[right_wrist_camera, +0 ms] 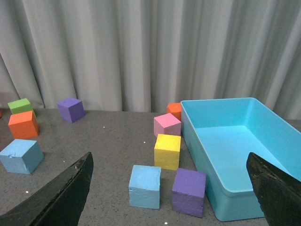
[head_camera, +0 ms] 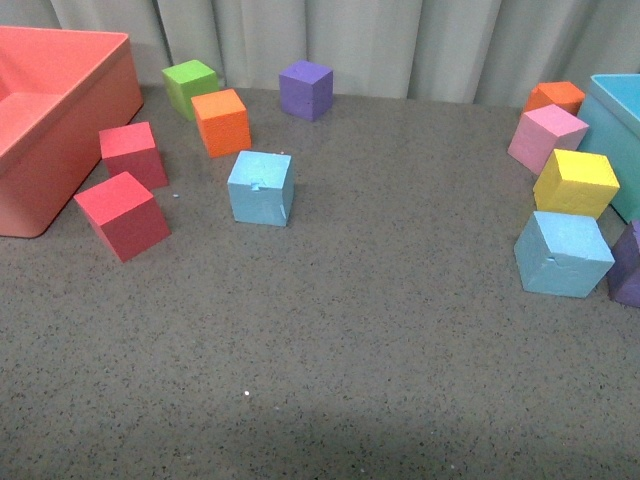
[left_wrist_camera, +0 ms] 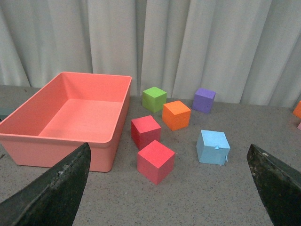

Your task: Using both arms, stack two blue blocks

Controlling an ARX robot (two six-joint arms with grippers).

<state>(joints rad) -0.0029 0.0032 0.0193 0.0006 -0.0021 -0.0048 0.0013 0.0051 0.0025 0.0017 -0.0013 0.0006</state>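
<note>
One blue block (head_camera: 260, 187) sits left of centre on the grey table, near an orange cube; the left wrist view shows it (left_wrist_camera: 213, 147) ahead and apart from my open left gripper (left_wrist_camera: 169, 188). The other blue block (head_camera: 562, 254) lies at the right, in front of a yellow cube and left of a purple cube; in the right wrist view it (right_wrist_camera: 145, 186) rests just ahead of my open right gripper (right_wrist_camera: 169, 190). Both grippers hold nothing. Neither arm shows in the front view.
A salmon bin (head_camera: 45, 130) stands at the left with two red cubes (head_camera: 124, 214) beside it. Green (head_camera: 189, 86), orange (head_camera: 221, 122) and purple (head_camera: 305, 90) cubes sit at the back. A turquoise bin (right_wrist_camera: 263, 141) stands at the right, with pink (head_camera: 546, 138), yellow (head_camera: 575, 183) and purple (right_wrist_camera: 189, 191) cubes nearby.
</note>
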